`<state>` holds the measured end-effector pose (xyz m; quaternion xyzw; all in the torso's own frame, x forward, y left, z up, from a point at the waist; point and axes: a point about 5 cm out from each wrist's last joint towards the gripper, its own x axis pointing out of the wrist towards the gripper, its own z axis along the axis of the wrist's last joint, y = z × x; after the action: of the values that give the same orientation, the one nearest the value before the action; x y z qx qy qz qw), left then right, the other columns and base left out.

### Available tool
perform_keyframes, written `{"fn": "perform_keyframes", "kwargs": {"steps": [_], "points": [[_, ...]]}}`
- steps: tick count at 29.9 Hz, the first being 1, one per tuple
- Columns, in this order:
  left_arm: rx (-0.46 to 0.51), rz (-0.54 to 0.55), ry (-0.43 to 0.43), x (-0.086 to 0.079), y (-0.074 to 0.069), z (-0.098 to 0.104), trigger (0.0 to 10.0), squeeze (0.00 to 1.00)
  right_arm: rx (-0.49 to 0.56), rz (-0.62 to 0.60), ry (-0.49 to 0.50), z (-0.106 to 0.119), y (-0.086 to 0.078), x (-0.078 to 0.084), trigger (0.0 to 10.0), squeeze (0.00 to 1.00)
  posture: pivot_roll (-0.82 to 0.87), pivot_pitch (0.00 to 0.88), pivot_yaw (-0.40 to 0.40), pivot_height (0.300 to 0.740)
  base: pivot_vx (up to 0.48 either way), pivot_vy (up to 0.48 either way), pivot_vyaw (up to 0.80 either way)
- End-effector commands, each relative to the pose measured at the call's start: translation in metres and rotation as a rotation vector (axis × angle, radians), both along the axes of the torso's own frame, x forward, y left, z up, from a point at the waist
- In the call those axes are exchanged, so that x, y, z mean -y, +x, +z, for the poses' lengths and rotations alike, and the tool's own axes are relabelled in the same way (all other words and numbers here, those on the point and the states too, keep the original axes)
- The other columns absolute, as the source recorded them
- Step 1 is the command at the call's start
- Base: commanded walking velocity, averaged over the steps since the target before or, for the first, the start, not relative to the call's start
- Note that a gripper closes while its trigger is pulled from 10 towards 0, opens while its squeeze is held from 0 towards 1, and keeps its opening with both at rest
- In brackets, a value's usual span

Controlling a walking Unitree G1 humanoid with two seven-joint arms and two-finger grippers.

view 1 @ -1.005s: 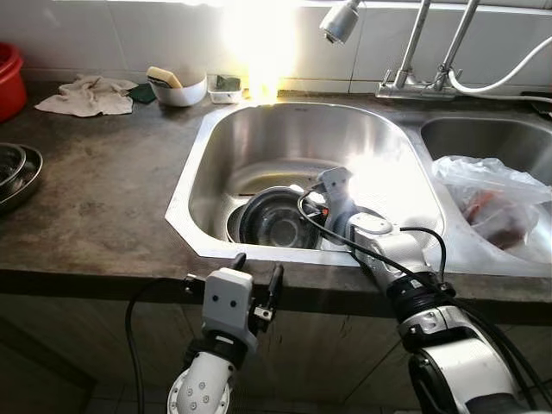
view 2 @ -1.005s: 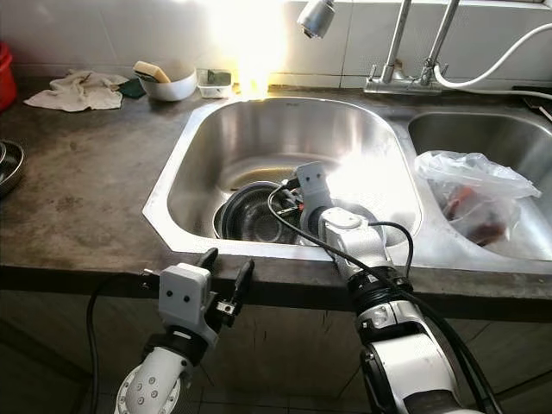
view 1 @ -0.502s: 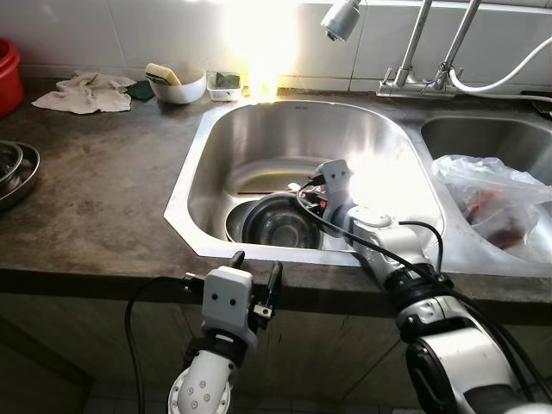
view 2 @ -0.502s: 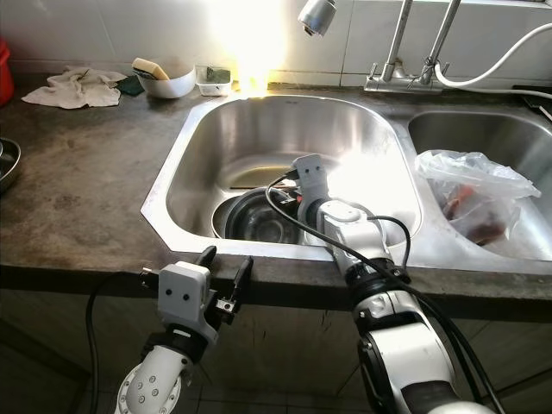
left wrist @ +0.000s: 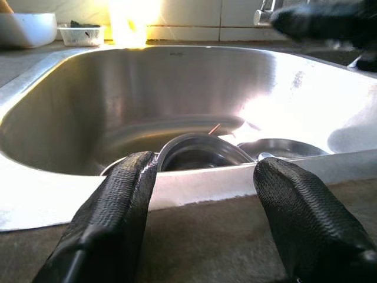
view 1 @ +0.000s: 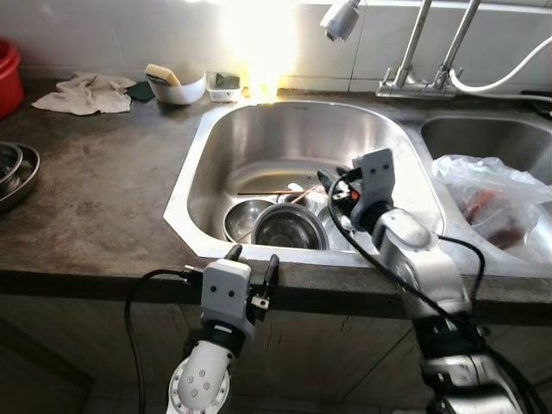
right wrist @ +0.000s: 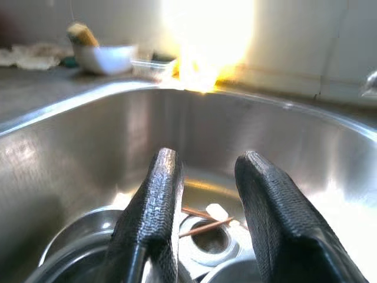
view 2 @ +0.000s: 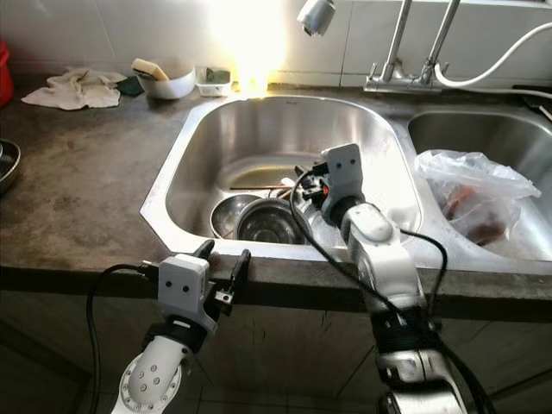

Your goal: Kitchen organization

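At centre frame the right gripper (view 1: pixel 326 183) hangs empty over the sink (view 1: pixel 285 129), fingers slightly apart, with the steel bowls (view 1: pixel 289 226) just below and left of it, while the left gripper (view 1: pixel 252 262) gapes at the counter edge

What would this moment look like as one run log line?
right gripper: open, empty, over sink | left gripper: open, at counter edge | in sink: steel bowls, chopsticks | bowls ungrasped
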<state>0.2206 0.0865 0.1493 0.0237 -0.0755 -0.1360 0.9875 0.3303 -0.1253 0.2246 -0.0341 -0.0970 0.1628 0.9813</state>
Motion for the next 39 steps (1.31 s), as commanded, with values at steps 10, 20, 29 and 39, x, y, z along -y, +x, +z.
{"fn": "perform_keyframes", "kwargs": {"steps": [10,20,29,39], "points": [[0.000,-0.014,0.020,-0.004,0.003,-0.004,10.0,0.00,0.154,-0.145,0.034,0.006,-0.044,0.010,10.0,0.00,0.01,0.045,-0.020,0.740,0.000,0.000,0.00],[-0.006,-0.028,0.030,-0.002,0.002,-0.007,10.0,0.00,0.100,-0.206,0.028,-0.020,-0.069,0.007,10.0,0.00,0.01,0.022,-0.010,0.740,0.000,0.000,0.00],[-0.008,-0.039,0.046,0.001,0.001,-0.010,10.0,0.00,0.079,-0.228,0.045,-0.024,-0.067,0.007,10.0,0.00,0.01,0.028,-0.015,0.740,-0.192,0.000,0.00],[-0.009,-0.037,0.047,0.001,0.001,-0.010,10.0,0.00,0.058,-0.217,0.054,-0.027,-0.068,0.002,10.0,0.00,0.01,0.041,-0.017,0.740,-0.265,0.000,0.00]]}}
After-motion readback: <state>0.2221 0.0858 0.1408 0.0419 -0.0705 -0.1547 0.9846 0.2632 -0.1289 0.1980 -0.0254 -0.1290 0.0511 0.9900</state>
